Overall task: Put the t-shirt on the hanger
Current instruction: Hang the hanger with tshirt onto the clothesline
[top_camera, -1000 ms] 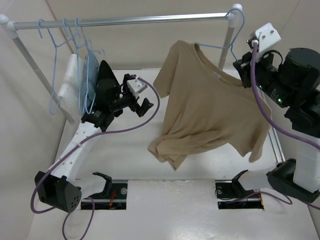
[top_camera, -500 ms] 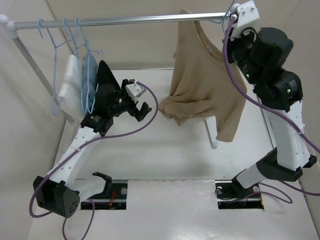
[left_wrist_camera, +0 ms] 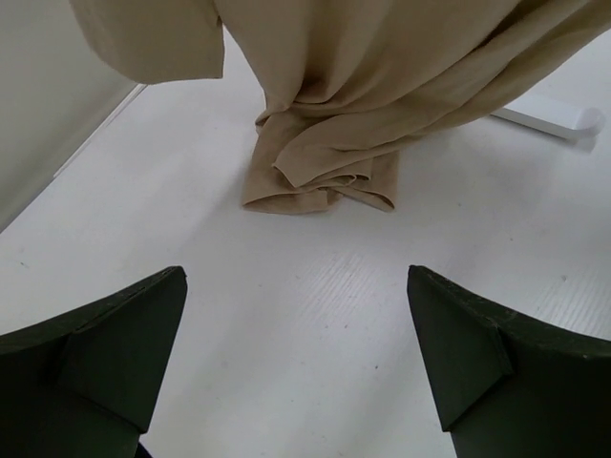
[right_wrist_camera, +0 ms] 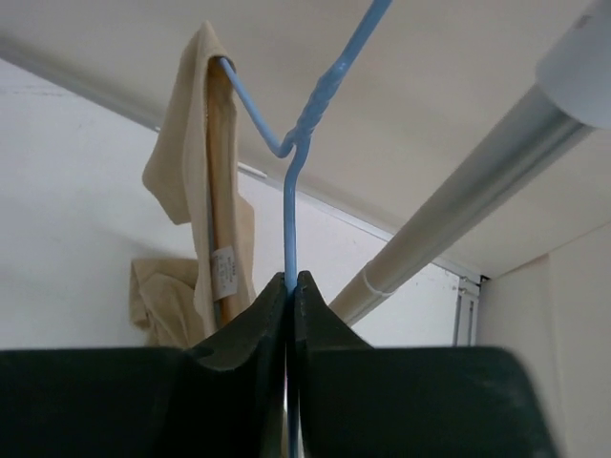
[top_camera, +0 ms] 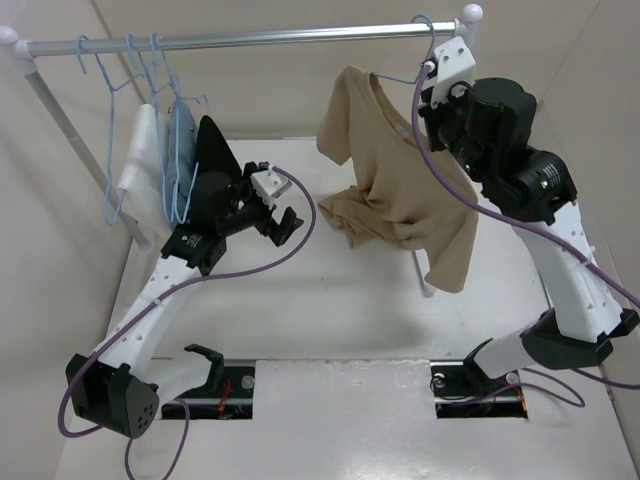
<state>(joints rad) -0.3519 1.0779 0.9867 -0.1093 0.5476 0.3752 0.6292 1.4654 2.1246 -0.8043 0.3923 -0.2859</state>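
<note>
The t-shirt (top_camera: 400, 190) hangs on the hanger (right_wrist_camera: 305, 105), with its bottom bunched on the table (left_wrist_camera: 496, 219). The right gripper (right_wrist_camera: 291, 281) pinches the hanger's wire up by the rail (top_camera: 250, 40). The left gripper (left_wrist_camera: 296, 315) is spread wide and holds nothing. Next, the right gripper probably lets go of the hanger.

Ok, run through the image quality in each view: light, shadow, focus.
Top external: even soft light, no glare, only a faint shadow on the table under the t-shirt. Left wrist: cloth sharp, the left fingers dark and featureless. Right wrist: the right fingers near-black, the hanger wire crisp, the rail soft and bright.
</note>
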